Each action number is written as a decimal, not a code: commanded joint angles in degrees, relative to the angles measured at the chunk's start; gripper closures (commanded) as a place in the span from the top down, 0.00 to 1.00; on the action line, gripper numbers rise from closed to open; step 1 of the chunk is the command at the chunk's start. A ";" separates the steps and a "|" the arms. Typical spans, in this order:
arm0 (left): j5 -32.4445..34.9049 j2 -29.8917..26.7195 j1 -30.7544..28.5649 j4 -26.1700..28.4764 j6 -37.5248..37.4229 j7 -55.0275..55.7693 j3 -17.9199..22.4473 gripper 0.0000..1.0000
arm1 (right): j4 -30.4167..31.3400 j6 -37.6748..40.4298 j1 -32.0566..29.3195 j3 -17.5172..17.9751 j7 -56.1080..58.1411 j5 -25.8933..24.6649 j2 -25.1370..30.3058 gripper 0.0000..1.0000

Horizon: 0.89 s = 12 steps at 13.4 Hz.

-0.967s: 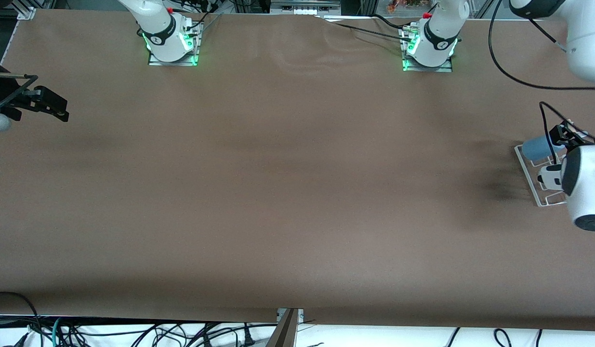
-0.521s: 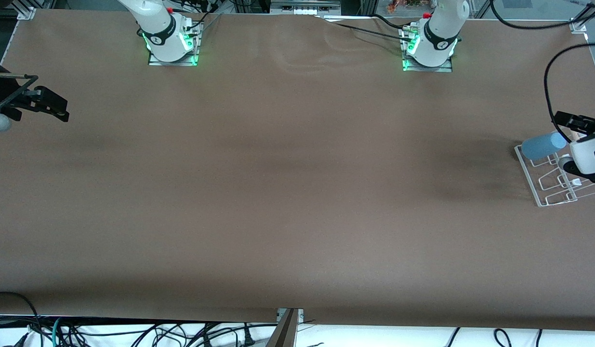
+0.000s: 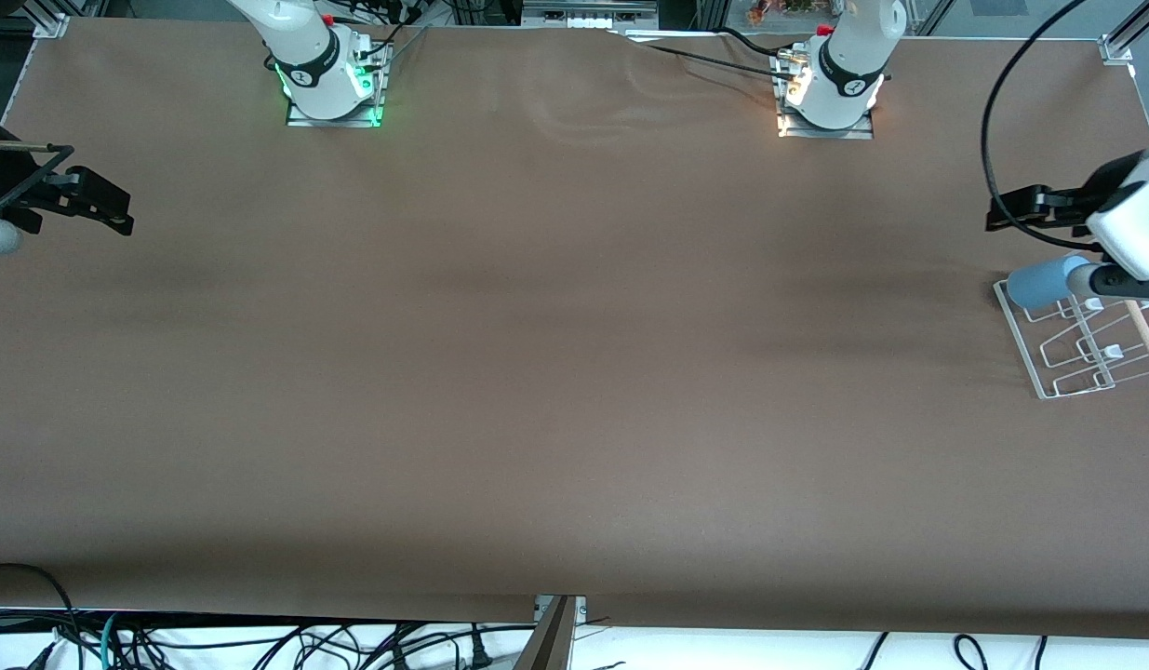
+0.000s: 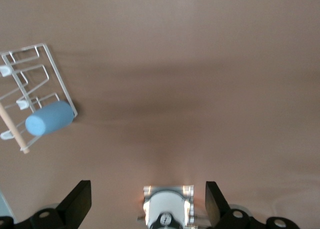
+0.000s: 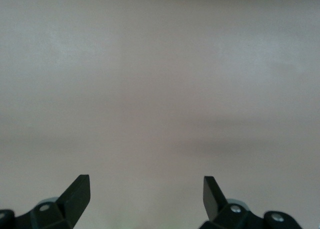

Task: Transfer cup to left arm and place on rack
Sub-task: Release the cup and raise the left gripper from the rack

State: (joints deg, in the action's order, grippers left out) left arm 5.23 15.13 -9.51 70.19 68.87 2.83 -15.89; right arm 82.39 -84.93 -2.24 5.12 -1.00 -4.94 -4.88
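Observation:
The light-blue cup (image 3: 1039, 283) rests tilted on the rack (image 3: 1058, 389), at the rack's end farther from the front camera. The rack stands at the left arm's end of the table. My left gripper (image 3: 1009, 208) is open and empty, up in the air over bare table beside the rack, apart from the cup. In the left wrist view the cup (image 4: 49, 118) and rack (image 4: 50, 64) lie off to one side of the open gripper (image 4: 148, 201). My right gripper (image 3: 104, 200) waits open and empty at the right arm's end, over bare table (image 5: 146, 196).
A pale wooden dowel (image 3: 1146, 337) runs along the rack, also seen in the left wrist view (image 4: 12, 129). The bases of two other arms stand at the table's back edge. A thick black cable (image 3: 997, 121) loops over the table.
My left gripper rose and drew back from the rack. The cup stayed on the rack. The right arm has not moved.

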 commanded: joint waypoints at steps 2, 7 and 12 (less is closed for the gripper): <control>-4.43 -16.70 -3.22 28.92 18.12 1.48 -0.11 1.00 | 0.40 -0.33 -0.40 0.24 1.09 0.02 0.49 1.00; -4.61 -14.09 -3.32 23.43 18.68 5.35 0.50 1.00 | 0.40 -0.24 -0.49 0.24 1.09 0.02 0.49 1.00; -5.57 -12.85 -6.31 20.86 17.45 2.63 0.95 1.00 | 0.40 -0.24 -0.57 0.24 1.09 0.11 0.49 1.00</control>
State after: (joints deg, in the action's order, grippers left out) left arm 1.69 1.28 -15.24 92.90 87.71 6.95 -14.60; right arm 82.39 -84.93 -2.26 5.11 -1.00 -4.94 -4.88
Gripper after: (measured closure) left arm 0.000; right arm 0.000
